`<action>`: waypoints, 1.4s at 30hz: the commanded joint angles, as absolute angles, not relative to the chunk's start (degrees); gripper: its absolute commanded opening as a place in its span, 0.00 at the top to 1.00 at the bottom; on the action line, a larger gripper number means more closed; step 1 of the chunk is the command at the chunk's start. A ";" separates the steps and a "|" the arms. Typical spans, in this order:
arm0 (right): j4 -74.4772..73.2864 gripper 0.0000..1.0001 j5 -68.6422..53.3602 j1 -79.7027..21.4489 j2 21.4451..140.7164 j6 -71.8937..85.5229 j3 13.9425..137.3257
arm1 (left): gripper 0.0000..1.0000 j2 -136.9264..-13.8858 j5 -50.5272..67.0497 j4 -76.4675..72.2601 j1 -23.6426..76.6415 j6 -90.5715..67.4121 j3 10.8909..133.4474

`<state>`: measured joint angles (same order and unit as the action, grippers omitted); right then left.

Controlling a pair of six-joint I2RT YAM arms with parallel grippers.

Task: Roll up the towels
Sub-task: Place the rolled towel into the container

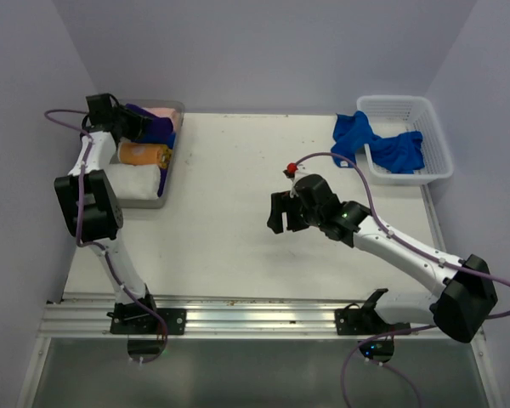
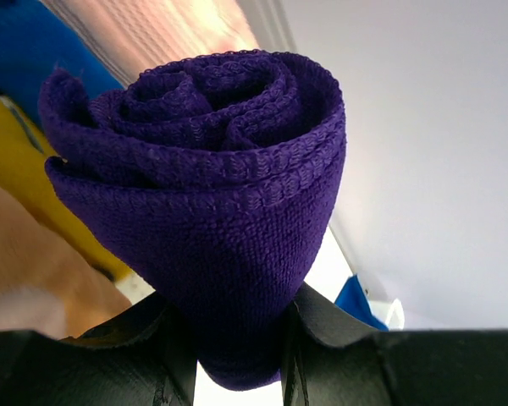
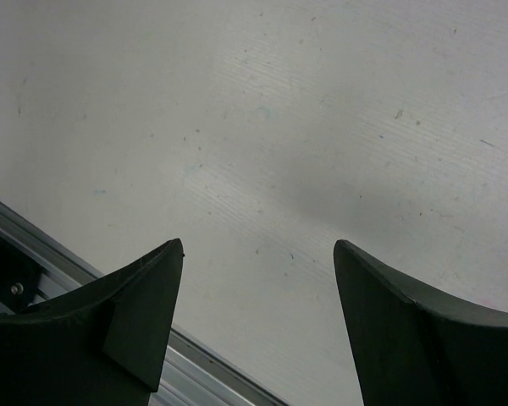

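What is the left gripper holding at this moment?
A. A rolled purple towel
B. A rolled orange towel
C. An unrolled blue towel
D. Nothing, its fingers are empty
A: in the left wrist view, a rolled purple towel with its spiral end facing the camera is clamped between the two fingers of the left gripper.

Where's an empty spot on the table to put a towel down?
The big white middle of the table, between the gray tray and the white basket, is bare. The right gripper hovers open over part of it. The tray is crowded with rolled towels, and blue towels spill over the basket.
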<state>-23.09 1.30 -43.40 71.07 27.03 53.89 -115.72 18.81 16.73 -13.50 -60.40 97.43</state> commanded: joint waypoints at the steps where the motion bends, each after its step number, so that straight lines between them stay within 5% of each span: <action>1: -21.71 0.24 0.18 -43.42 72.50 28.39 55.11 | 0.64 -119.86 18.81 10.46 -14.41 -63.72 101.95; 11: -23.11 0.24 0.18 -43.42 74.09 29.09 56.86 | 0.62 -127.26 16.79 11.51 -15.12 -65.65 105.38; 23: -24.61 0.24 1.41 -43.51 73.39 29.53 57.74 | 0.30 -128.15 17.75 17.58 -16.52 -62.49 106.44; 42: -26.10 0.24 1.67 -43.51 73.83 28.12 59.24 | 0.27 -122.61 13.19 23.37 -17.49 -56.25 111.53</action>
